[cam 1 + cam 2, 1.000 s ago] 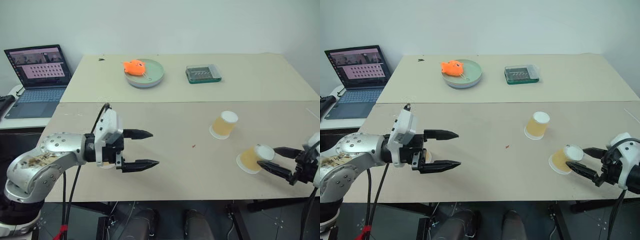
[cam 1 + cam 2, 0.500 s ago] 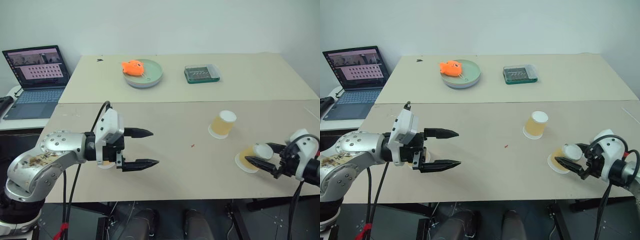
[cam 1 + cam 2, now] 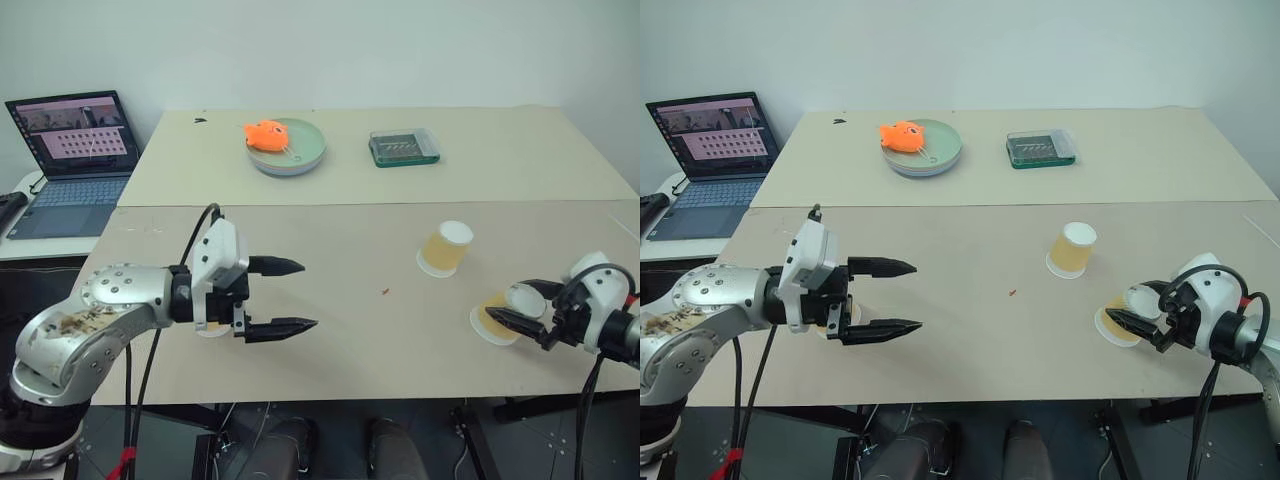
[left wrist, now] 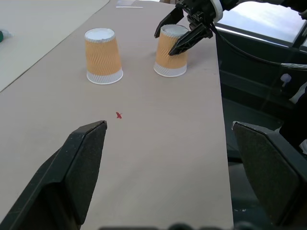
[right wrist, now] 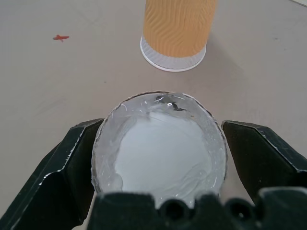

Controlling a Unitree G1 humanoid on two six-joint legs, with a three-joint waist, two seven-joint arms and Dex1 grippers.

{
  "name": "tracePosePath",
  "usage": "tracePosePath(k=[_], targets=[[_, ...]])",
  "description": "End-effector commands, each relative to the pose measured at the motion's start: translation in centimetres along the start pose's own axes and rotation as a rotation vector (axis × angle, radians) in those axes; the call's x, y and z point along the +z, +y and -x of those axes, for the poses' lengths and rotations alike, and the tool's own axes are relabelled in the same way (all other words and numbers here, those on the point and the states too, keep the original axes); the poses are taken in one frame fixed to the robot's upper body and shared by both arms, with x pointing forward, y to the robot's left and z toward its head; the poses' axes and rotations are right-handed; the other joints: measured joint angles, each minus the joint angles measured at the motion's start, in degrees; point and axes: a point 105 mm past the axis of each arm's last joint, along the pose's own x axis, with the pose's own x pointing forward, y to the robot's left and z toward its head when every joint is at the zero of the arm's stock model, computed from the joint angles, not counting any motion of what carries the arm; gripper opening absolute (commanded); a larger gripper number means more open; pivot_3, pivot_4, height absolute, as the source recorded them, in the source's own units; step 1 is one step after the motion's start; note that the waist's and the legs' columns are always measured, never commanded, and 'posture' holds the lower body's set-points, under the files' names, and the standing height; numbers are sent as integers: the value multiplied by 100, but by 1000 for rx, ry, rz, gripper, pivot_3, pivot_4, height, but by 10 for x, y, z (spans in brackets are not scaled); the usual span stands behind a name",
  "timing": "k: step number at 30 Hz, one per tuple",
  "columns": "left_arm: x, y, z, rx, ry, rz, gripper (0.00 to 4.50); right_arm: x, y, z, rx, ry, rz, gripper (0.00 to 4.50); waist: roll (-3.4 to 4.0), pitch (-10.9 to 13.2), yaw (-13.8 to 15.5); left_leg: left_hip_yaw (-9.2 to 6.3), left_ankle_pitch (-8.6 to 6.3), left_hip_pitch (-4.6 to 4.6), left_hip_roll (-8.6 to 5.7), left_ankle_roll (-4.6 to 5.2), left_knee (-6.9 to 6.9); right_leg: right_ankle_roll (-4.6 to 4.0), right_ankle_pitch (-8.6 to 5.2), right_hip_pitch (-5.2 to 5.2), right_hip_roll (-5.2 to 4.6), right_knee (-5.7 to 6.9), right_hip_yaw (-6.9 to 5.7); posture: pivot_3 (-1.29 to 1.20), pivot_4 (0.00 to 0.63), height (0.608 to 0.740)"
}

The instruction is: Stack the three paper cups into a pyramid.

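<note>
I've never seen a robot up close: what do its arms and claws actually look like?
The left arm has rounded silver-grey shells, scuffed brown in one spot, ending in a white wrist block. Each gripper, left and right, has two black, pointed fingers. Loose black cables loop along both arms.

Left arm bent in from the counter's left edge, left gripper level above the counter and pointing toward its right edge, jaws wide apart and empty, right gripper at the counter's near right corner, jaws spread either side of a cup
</note>
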Motion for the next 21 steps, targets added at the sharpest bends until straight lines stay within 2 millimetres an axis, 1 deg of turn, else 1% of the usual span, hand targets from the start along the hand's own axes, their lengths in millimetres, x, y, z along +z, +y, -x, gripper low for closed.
tracePosePath(k=[1,8,14,21], targets=[[8,-5,1,-10,-11,-53,4461,11,-4,3,-19,-35,41,4500,0,0,2,0,0,0,0,0,0,0,0,0,0,0,0,0,150,740],[7,-3,3,-4,-7,-55,4461,16,2,3,9,-53,39,4500,0,0,-4,0,0,2,0,0,1,0,0,1,0,2,0,0,150,740],[7,-2,2,-6,-7,-56,4461,14,-2,3,-17,-48,38,4500,0,0,-3,1,0,2,0,0,1,-1,1,1,0,2,0,0,150,740],[8,-2,1,-9,-10,-58,4461,15,0,5,-12,-56,30,4500,0,0,-5,0,0,3,0,0,2,-2,1,2,0,2,0,0,150,740]])
